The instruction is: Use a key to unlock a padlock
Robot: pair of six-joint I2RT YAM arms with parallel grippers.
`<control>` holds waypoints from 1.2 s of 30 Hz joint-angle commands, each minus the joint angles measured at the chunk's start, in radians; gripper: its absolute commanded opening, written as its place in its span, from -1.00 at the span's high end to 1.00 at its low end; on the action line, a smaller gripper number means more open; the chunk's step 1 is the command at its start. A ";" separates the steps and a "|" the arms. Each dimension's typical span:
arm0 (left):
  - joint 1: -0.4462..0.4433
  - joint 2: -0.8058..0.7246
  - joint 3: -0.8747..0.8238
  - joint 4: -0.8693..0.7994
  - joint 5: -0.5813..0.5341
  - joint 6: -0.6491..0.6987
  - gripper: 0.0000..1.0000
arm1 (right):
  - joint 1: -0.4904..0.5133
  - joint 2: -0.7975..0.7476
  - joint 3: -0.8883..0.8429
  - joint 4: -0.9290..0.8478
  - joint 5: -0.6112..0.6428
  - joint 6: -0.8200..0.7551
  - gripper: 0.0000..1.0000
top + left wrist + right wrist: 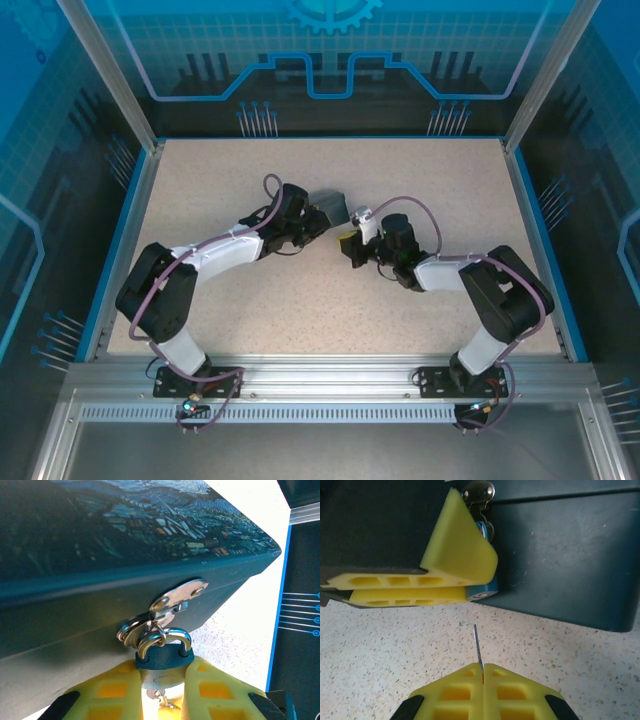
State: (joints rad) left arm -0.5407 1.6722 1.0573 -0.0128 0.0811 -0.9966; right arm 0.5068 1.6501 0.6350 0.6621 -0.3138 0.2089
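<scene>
Padlock [162,666]: hung on the hasp [182,596] of the tin box [100,595], shackle closed; body clamped between the nearly closed left jaws. Key [478,647]: pinched in the fully closed right jaws, above the tabletop [380,650], tip aimed at the lock's keyhole end but apart from it. Done: both grasps. Left, as judged: insertion, turning, release of the shackle.
</scene>
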 commanded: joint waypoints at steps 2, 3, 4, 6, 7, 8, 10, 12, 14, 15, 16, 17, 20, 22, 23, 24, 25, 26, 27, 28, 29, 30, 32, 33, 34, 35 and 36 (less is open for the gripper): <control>0.012 -0.048 -0.022 0.064 0.034 -0.020 0.63 | -0.010 0.026 0.029 0.065 -0.042 -0.038 1.00; 0.011 -0.049 -0.022 0.065 0.034 -0.020 0.63 | -0.012 0.032 0.032 0.065 -0.040 -0.039 1.00; 0.013 -0.051 -0.023 0.066 0.033 -0.019 0.64 | -0.016 0.038 0.033 0.073 -0.040 -0.032 1.00; 0.012 -0.053 -0.023 0.068 0.032 -0.017 0.64 | -0.024 0.051 0.035 0.096 -0.051 -0.014 1.00; 0.012 -0.054 -0.024 0.068 0.032 -0.017 0.65 | -0.025 0.055 0.035 0.103 -0.051 -0.008 1.00; 0.012 -0.053 -0.024 0.068 0.031 -0.016 0.64 | -0.027 0.057 0.039 0.103 -0.050 -0.007 1.00; 0.013 -0.052 -0.024 0.069 0.033 -0.017 0.65 | -0.026 0.066 0.048 0.101 -0.051 -0.009 1.00; 0.013 -0.049 -0.022 0.070 0.033 -0.018 0.65 | -0.026 0.075 0.060 0.090 -0.052 -0.014 1.00; 0.013 -0.049 -0.022 0.071 0.034 -0.018 0.66 | -0.026 0.080 0.060 0.097 -0.051 -0.013 1.00; 0.012 -0.049 -0.023 0.072 0.033 -0.019 0.65 | -0.027 0.083 0.061 0.100 -0.051 -0.010 1.00; 0.013 -0.049 -0.025 0.073 0.032 -0.019 0.65 | -0.027 0.086 0.064 0.103 -0.051 -0.007 1.00; 0.013 -0.049 -0.026 0.074 0.032 -0.022 0.66 | -0.027 0.089 0.065 0.103 -0.051 -0.005 1.00; 0.012 -0.049 -0.028 0.078 0.034 -0.024 0.66 | -0.026 0.103 0.074 0.108 -0.050 0.000 1.00; 0.012 -0.050 -0.029 0.077 0.034 -0.024 0.66 | -0.027 0.113 0.078 0.117 -0.054 0.007 1.00; 0.012 -0.050 -0.029 0.078 0.034 -0.023 0.66 | -0.027 0.118 0.082 0.119 -0.057 0.009 1.00; 0.012 -0.051 -0.029 0.077 0.034 -0.024 0.66 | -0.026 0.121 0.081 0.122 -0.057 0.014 1.00; 0.012 -0.051 -0.030 0.077 0.034 -0.025 0.66 | -0.027 0.124 0.079 0.135 -0.056 0.018 1.00; 0.013 -0.051 -0.030 0.078 0.034 -0.027 0.66 | -0.028 0.125 0.076 0.145 -0.056 0.021 1.00; 0.013 -0.052 -0.032 0.079 0.033 -0.030 0.66 | -0.029 0.126 0.074 0.151 -0.057 0.023 1.00; 0.012 -0.052 -0.035 0.083 0.031 -0.033 0.66 | -0.029 0.124 0.072 0.152 -0.059 0.023 1.00; 0.013 -0.054 -0.037 0.087 0.032 -0.037 0.66 | -0.029 0.123 0.071 0.151 -0.059 0.022 1.00; 0.012 -0.054 -0.038 0.090 0.032 -0.040 0.66 | -0.030 0.119 0.068 0.149 -0.060 0.019 1.00; 0.012 -0.055 -0.037 0.089 0.030 -0.044 0.66 | -0.031 0.114 0.060 0.155 -0.064 0.017 1.00; 0.014 -0.055 -0.036 0.090 0.029 -0.046 0.67 | -0.031 0.111 0.060 0.154 -0.068 0.015 1.00; 0.014 -0.057 -0.036 0.089 0.028 -0.046 0.67 | -0.031 0.110 0.058 0.152 -0.072 0.013 1.00; 0.014 -0.057 -0.036 0.089 0.026 -0.046 0.67 | -0.031 0.108 0.056 0.148 -0.075 0.011 1.00; 0.015 -0.057 -0.036 0.088 0.025 -0.045 0.68 | -0.032 0.106 0.054 0.145 -0.073 0.010 1.00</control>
State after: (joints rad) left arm -0.5327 1.6608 1.0256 0.0357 0.0956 -1.0237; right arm 0.4892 1.7638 0.6937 0.7811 -0.3607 0.2203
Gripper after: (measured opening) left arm 0.195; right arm 0.043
